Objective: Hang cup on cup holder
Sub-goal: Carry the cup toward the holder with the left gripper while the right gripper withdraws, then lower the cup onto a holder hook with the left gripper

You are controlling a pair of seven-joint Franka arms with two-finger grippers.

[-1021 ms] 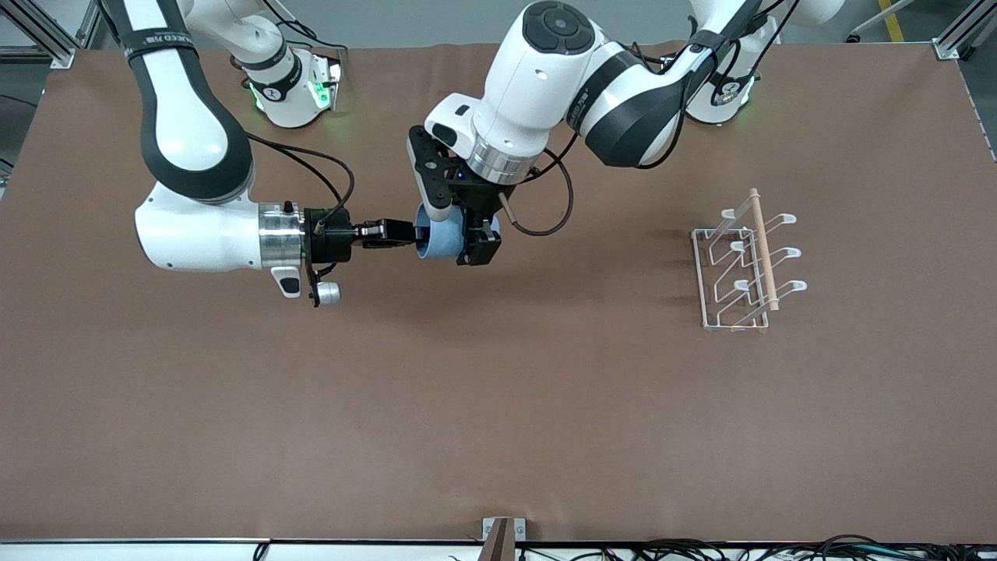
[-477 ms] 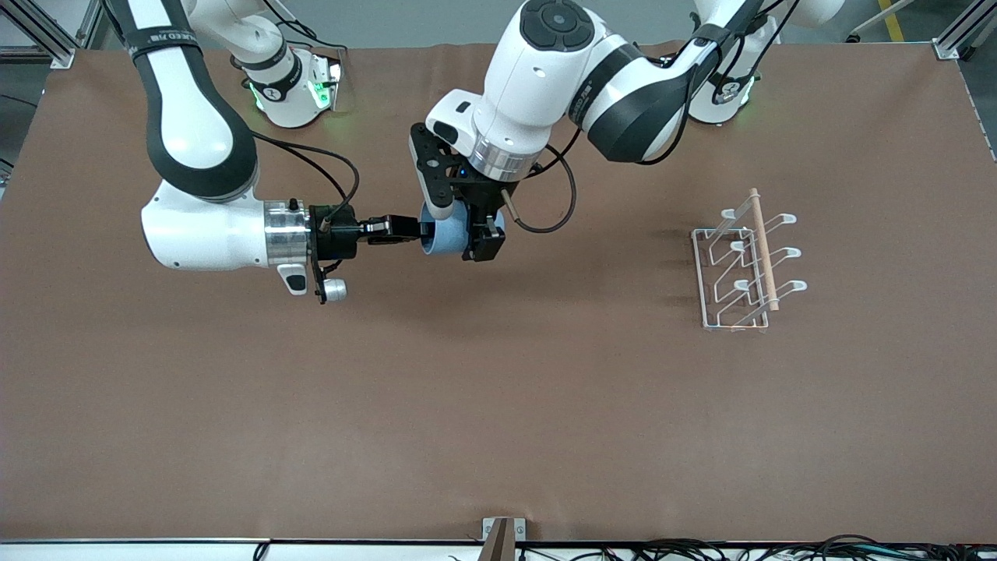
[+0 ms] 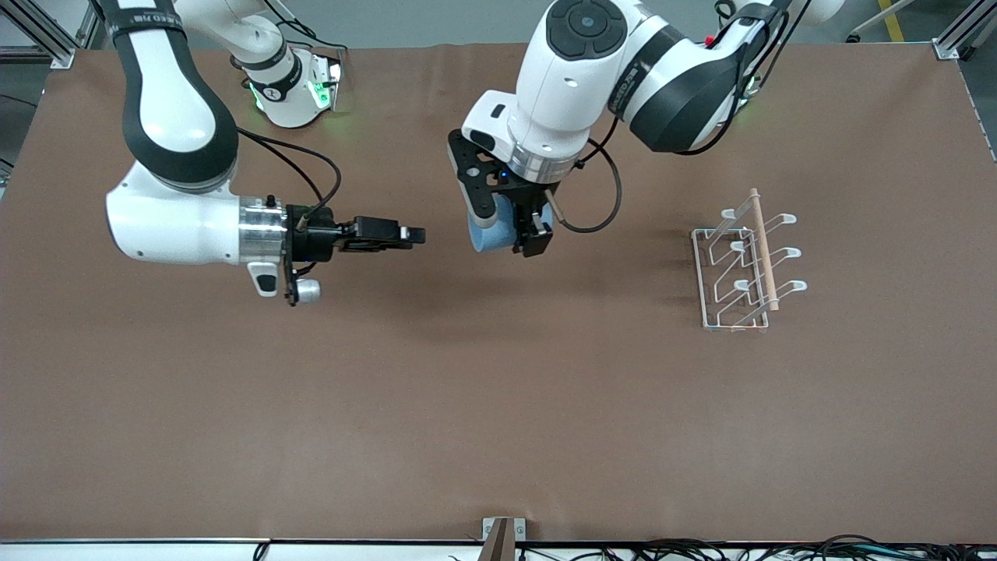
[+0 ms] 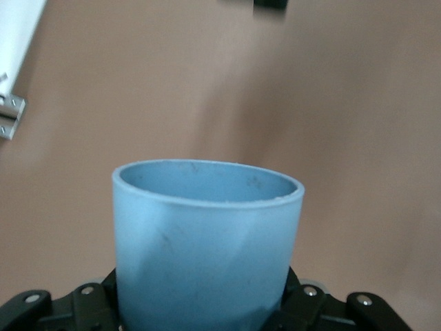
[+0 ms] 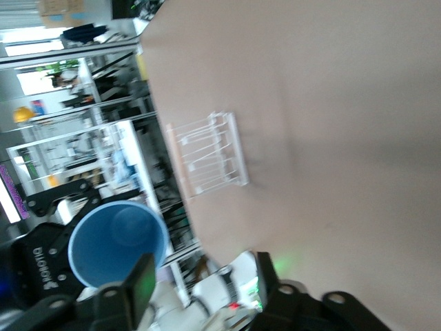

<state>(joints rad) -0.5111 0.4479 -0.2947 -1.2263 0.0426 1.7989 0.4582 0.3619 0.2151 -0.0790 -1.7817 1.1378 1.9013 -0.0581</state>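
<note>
A handover is complete: the left gripper (image 3: 514,226) now carries the cup (image 3: 489,231) alone, its fingers clamped on the light-blue tumbler's sides, and has moved away from the meeting point over the middle of the counter (image 3: 498,405). The right gripper (image 3: 411,234), which half a second ago still held the cup's rim, has drawn back toward its own end, fingers parted and empty. That leaves the carry to the cup holder (image 3: 744,261), well apart at the left arm's end of the counter, as the likely next stage. The cup is smooth matte plastic, handleless, slightly tapered; the holder is white wire, looped slanting prongs under a pale wooden rod (image 3: 762,248).
</note>
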